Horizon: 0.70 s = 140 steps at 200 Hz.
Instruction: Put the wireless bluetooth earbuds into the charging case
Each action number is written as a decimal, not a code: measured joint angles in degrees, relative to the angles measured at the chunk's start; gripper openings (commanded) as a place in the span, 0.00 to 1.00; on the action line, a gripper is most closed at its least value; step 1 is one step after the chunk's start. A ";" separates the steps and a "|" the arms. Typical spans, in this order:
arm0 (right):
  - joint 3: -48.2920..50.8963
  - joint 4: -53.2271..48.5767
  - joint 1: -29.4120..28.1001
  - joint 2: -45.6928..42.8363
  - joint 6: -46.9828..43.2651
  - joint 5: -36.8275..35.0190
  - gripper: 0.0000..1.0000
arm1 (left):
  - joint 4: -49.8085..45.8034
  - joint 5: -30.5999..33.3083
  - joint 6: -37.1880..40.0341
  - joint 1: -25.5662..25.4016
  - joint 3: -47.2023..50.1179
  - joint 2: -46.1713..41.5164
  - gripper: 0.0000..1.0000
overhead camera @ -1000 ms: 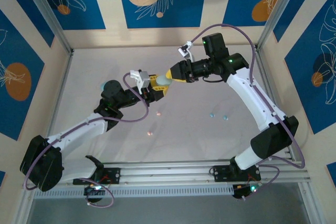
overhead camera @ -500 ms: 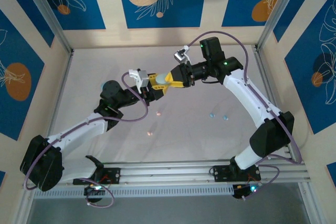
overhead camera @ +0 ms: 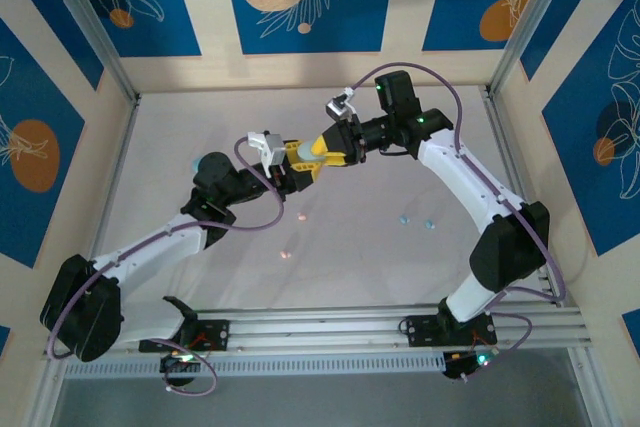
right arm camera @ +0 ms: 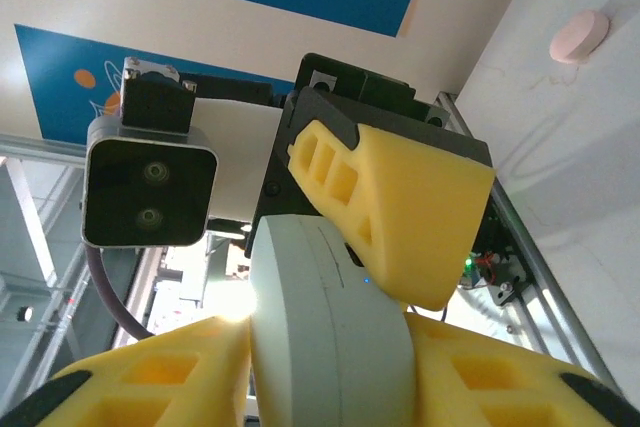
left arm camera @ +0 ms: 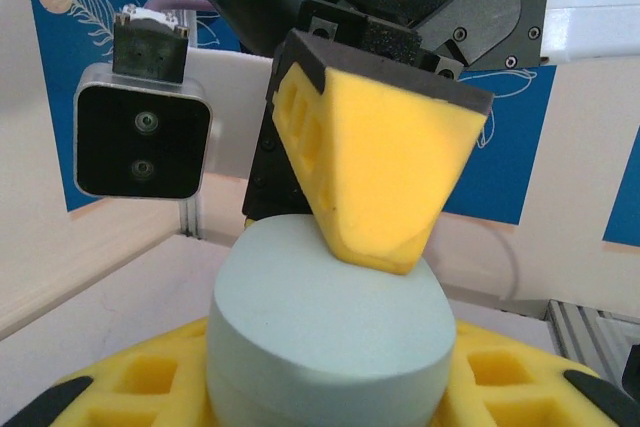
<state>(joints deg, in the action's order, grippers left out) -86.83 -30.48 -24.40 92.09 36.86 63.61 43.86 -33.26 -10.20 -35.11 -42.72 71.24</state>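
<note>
The pale mint pebble-shaped case (left arm camera: 330,347) looks like smooth, matt plastic. The yellow wedge-shaped pads (left arm camera: 385,167) are matt and finely grainy, like foam. The white table top (overhead camera: 380,247) is matt. The near silver rails (overhead camera: 350,329) look like brushed metal.

Left arm (overhead camera: 150,242) reaches from 7 o'clock toward 1 o'clock. Right arm (overhead camera: 470,192) arcs from 5 o'clock toward 10 o'clock. Left gripper (overhead camera: 303,162) and right gripper (overhead camera: 319,151) meet tip to tip, both apparently clamped on one mint charging case (left arm camera: 330,337).
</note>
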 measured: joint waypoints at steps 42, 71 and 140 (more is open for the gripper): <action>0.50 0.57 0.09 0.00 1.36 0.00 0.26 | -0.79 0.04 0.22 0.00 0.00 0.11 0.48; 2.25 2.80 0.70 -0.02 2.60 -0.59 0.24 | -1.97 0.26 1.14 -0.04 0.00 0.09 0.59; 8.52 8.24 5.99 -1.20 6.60 -4.83 0.23 | -7.52 3.98 5.18 -0.13 0.85 -3.30 0.80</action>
<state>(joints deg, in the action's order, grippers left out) -78.30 -22.24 -18.41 90.89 43.46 58.78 36.34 -29.28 -5.02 -35.24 -41.87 67.94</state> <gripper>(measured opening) 0.288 0.787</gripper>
